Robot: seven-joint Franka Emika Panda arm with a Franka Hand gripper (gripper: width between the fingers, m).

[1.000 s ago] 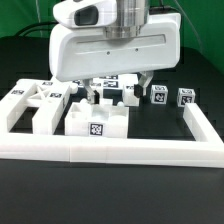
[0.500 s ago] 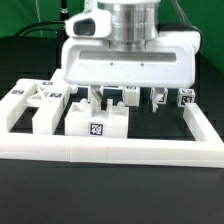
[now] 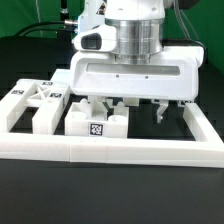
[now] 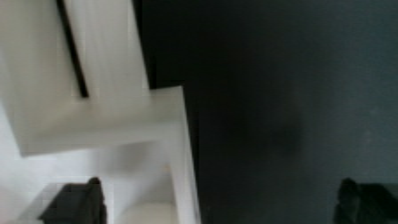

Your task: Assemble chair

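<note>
Table [image 3: 25, 195]: black, with everything else lying on it.
Border rail [image 3: 120, 152]: a long white L that runs across the front of the exterior view and up that view's right side.
Gripper [image 3: 133, 108]: hangs low over the pieces inside the rail. Its broad white body hides the middle of the layout. The jaws are spread wide with nothing pinched (the wrist view shows a white piece in the left part of the gap and dark table in the right).
Chair parts [image 3: 30, 108]: loose white pieces with tags, lying inside the rail, clustered on the exterior view's left.
Tagged block [image 3: 97, 124]: white, just behind the front rail and under the gripper's body. One black-and-white tag faces the camera.
Slotted white piece [image 4: 98, 90]: lies close to one finger and apart from the other. Which chair part it is cannot be told.
Fingertips [image 4: 71, 203]: dark, blurred, well apart.
</note>
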